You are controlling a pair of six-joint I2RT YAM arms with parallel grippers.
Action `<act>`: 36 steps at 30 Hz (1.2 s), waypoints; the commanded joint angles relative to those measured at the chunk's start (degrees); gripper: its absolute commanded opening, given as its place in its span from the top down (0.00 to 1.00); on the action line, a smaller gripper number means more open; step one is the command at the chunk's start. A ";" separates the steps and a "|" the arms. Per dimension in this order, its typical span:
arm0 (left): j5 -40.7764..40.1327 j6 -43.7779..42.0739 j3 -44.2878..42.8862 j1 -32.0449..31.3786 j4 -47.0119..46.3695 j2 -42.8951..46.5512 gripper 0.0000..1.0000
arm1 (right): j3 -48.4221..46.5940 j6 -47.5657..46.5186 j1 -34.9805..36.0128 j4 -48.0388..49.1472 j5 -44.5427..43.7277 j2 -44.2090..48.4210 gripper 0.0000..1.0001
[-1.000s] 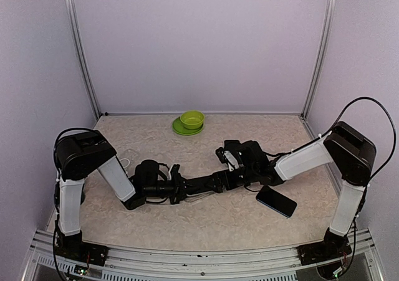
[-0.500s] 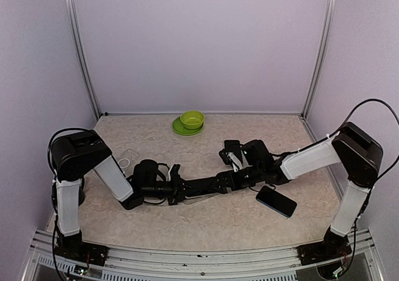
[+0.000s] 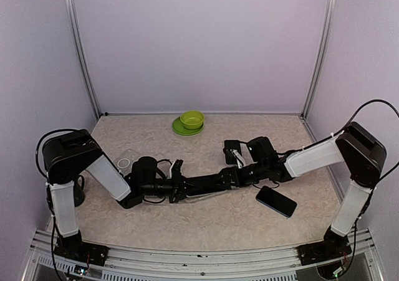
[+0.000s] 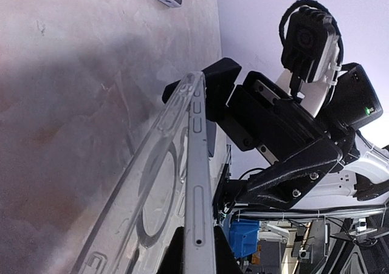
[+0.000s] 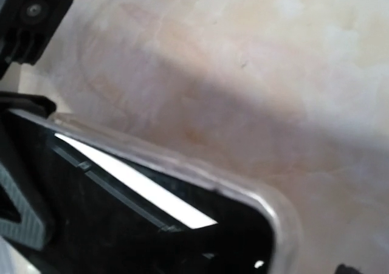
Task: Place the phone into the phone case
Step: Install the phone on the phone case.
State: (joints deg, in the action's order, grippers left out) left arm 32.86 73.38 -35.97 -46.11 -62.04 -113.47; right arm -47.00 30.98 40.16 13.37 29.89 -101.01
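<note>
The left gripper (image 4: 194,254) is pinched tight on one long rim of the clear phone case (image 4: 173,183), holding it at a slant over the table (image 3: 212,225). The right gripper (image 3: 227,176) has its jaws spread wide at the case's far end; whether its pads touch the plastic cannot be told. The phone is in the case, dark face showing; another phone (image 3: 276,201) lies flat on the table near the right arm. The step in hand looks like a handover or re-grip of the case. To do it well, the right jaws should close squarely on the rim before the left lets go, since thin clear plastic probably flexes and slips. The phone then only wants pressing fully home in the case and setting down on the table.
</note>
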 commanded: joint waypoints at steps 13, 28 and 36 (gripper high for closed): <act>3.24 -5.46 -1.39 -3.08 -4.14 4.98 1.00 | 4.05 8.74 -0.59 12.68 17.18 2.93 0.01; 3.87 -6.32 -3.09 -3.99 -2.88 5.01 1.00 | 6.02 11.42 -0.57 15.77 20.83 3.72 0.07; 3.85 -6.58 -3.43 -4.00 -2.22 4.91 1.00 | 6.55 12.32 -0.44 17.49 21.74 3.22 0.17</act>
State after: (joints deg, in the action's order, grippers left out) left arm 36.10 68.07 -37.71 -49.89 -61.91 -110.41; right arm -41.28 42.81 39.83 27.68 49.25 -98.52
